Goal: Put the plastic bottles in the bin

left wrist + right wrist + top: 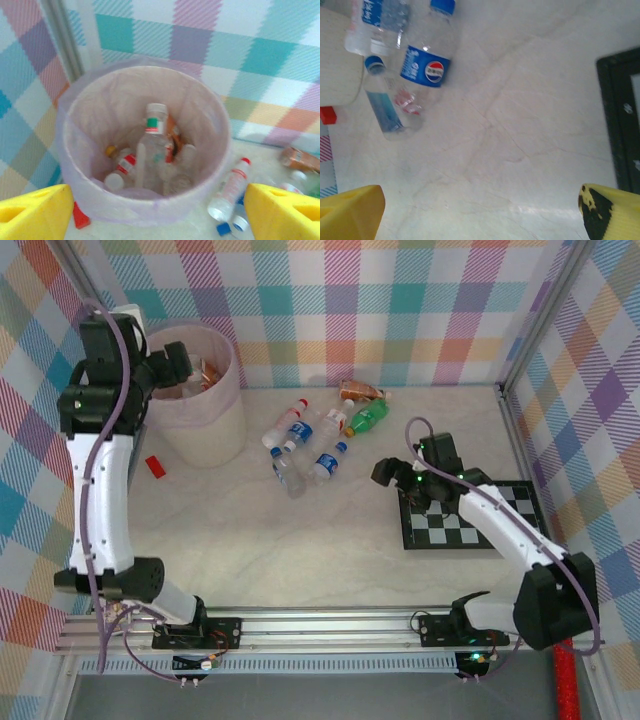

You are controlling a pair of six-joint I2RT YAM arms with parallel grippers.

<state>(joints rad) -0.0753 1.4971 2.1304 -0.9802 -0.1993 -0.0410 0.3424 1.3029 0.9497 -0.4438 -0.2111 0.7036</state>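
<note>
The left gripper (pixel 160 212) hangs over the bin (pixel 220 130) with its fingers (pixel 35 212) spread wide and nothing between them. Several bottles lie inside, an upright bottle (pixel 152 150) standing neck-up in the middle. The right gripper (pixel 480 215), likewise spread and empty, hovers above the table (pixel 520 125) beside the checkerboard (pixel 470 520). The loose bottles (pixel 300 455) lie in a tight heap between bin and board, with a green one (pixel 368 418) and a brown-wrapped one (pixel 360 392) farther back. That heap is the likely trouble: round, slick bottles touching each other (some crossed) may roll or squirt away if the jaws close off-centre, and both arms reaching there could clash. A low swing might also tip the bin.
</note>
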